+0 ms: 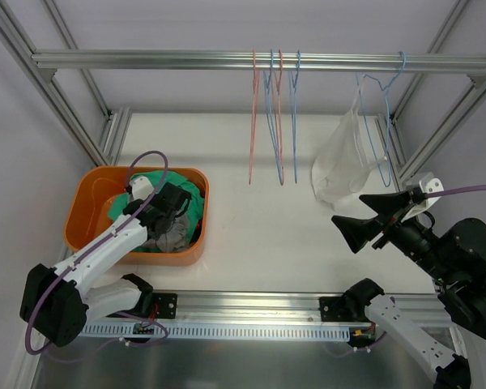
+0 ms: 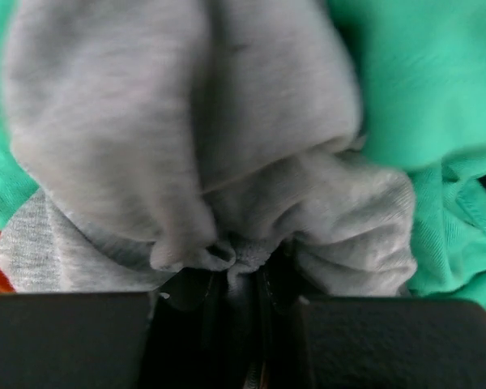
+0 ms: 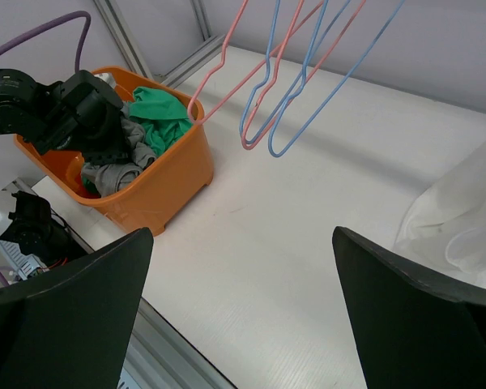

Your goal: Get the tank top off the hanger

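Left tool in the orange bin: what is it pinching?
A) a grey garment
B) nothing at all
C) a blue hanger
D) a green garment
A: in the left wrist view the left tool is shut on a bunched fold of the grey garment, while the green garment lies loose beside it in the orange bin.

Five hangers, one tank top, one bin

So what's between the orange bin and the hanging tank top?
Between bin and tank top the white table is bare, clear in the top view; empty hangers dangle from the rail above it.
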